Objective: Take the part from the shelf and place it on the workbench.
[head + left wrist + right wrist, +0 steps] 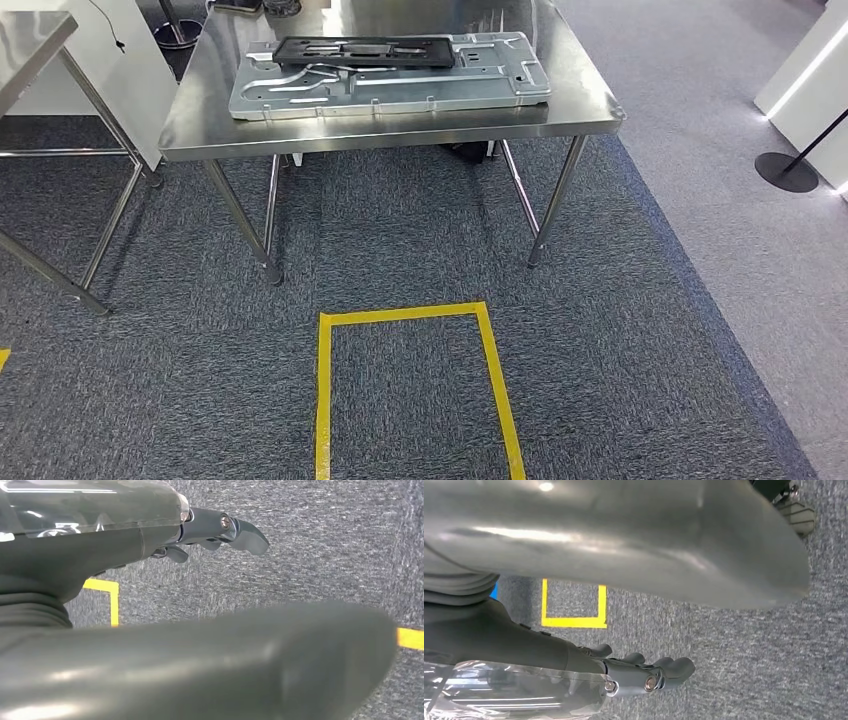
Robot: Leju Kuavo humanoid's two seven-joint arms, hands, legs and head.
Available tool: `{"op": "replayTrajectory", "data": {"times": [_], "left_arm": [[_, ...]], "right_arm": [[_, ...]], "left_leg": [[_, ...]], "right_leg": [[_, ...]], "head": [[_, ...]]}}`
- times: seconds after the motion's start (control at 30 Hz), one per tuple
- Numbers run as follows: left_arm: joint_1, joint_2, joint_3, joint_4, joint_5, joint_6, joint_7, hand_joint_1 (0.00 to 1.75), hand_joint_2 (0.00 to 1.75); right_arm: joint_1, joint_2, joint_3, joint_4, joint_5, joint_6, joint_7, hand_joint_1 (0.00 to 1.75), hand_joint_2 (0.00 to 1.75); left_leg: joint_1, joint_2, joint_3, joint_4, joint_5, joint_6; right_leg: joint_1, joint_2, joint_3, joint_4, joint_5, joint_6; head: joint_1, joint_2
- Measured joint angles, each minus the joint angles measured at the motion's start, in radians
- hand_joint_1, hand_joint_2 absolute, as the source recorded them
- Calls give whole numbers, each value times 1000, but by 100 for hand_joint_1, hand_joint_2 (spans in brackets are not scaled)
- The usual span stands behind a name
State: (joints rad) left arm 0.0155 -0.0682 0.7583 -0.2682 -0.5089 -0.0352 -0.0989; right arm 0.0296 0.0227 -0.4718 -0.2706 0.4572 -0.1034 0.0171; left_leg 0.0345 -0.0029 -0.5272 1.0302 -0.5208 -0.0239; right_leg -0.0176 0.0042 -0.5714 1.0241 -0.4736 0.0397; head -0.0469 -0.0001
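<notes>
Standing before workbench [590, 110]; part [362, 51] lies on metal panel [400, 85] at 12 o'clock; left hand [220, 532], right hand [644, 672] hang released, holding nothing; placement looks done

A rectangle of yellow tape [412, 385] marks the grey carpet [620, 340] in front of the steel table. A second steel table [40, 60] stands just beside it at the left edge. At the far right a black round stand base [786, 171] sits by what looks like a white lit wall panel [805, 75].
</notes>
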Motion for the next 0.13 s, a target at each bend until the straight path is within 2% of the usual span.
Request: {"op": "replayTrajectory", "data": {"times": [0.13], "left_arm": [[17, 7, -88, -13, 62, 4, 11, 0, 0]], "right_arm": [[13, -2, 54, -12, -55, 13, -2, 0, 0]], "left_leg": [[0, 0, 0, 0, 0, 0]], "right_leg": [[0, 0, 0, 0, 0, 0]], "head": [[0, 0]]}}
